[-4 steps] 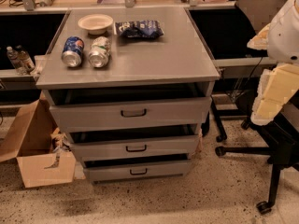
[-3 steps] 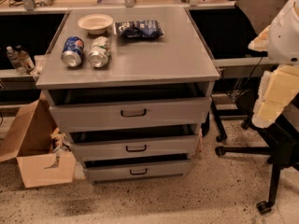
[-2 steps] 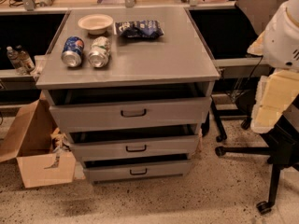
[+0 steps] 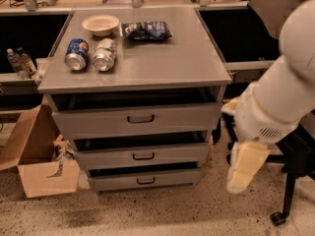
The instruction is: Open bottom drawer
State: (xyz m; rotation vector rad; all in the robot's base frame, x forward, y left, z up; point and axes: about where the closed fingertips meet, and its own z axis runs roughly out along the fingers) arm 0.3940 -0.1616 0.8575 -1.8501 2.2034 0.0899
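Note:
The grey cabinet (image 4: 147,65) stands in the middle of the view with three stacked drawers. The bottom drawer (image 4: 113,181) is the lowest and shallowest front, just above the floor, with a small black centre pull handle (image 4: 146,181). A dark gap shows above its front. The gripper (image 4: 244,168) hangs at the end of the white arm (image 4: 280,102), to the right of the cabinet at about the height of the lower two drawers. It is apart from the cabinet and holds nothing that I can see.
On the cabinet top lie two cans (image 4: 91,54), a bowl (image 4: 101,24) and a dark snack bag (image 4: 146,30). An open cardboard box (image 4: 37,161) stands on the floor at the left. A black chair base (image 4: 285,181) is at the right, behind the arm.
The arm has swung down and to the left, bringing the gripper from mid-height at the right edge to low beside the cabinet's right side. The drawers have not moved.

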